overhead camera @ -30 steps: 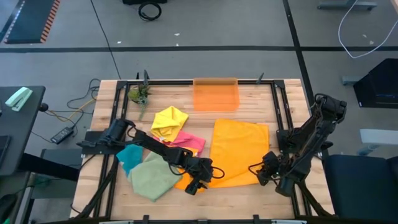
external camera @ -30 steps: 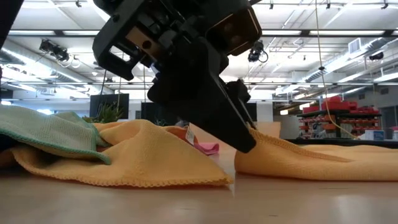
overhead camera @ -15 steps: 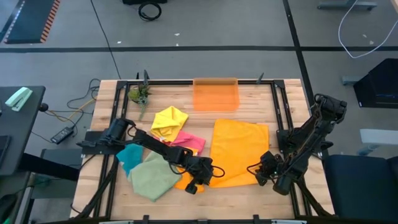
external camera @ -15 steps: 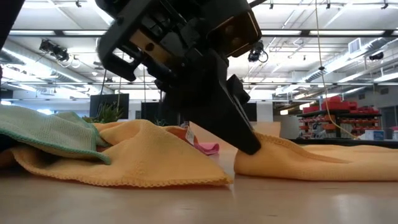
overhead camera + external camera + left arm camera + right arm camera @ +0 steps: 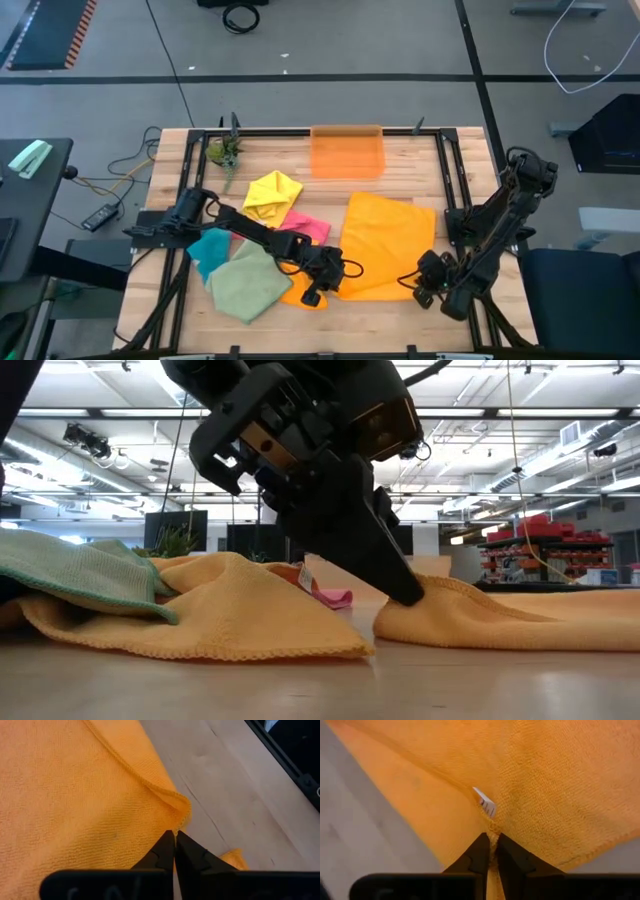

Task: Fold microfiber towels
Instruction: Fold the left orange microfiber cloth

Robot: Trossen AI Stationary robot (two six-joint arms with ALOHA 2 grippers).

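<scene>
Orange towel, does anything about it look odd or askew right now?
Yes. The orange towel lies skewed, its near-left corner at the left gripper's fingertips. Both grippers, left and right, pinch its near edge.

A light wooden table (image 5: 170,300) with a black metal frame along its edges fills the middle of the high view. Directly on it, right of centre, lies a large orange towel (image 5: 385,245), spread nearly flat. At the top centre stands a translucent orange bin (image 5: 347,152). Left of centre lie a crumpled yellow towel (image 5: 272,195) and a pink towel (image 5: 305,228) just below it. Toward the lower left, a teal towel (image 5: 208,247) and a sage green towel (image 5: 245,285) lie touching. A small green plant (image 5: 224,152) sits at the table's upper left corner.
</scene>
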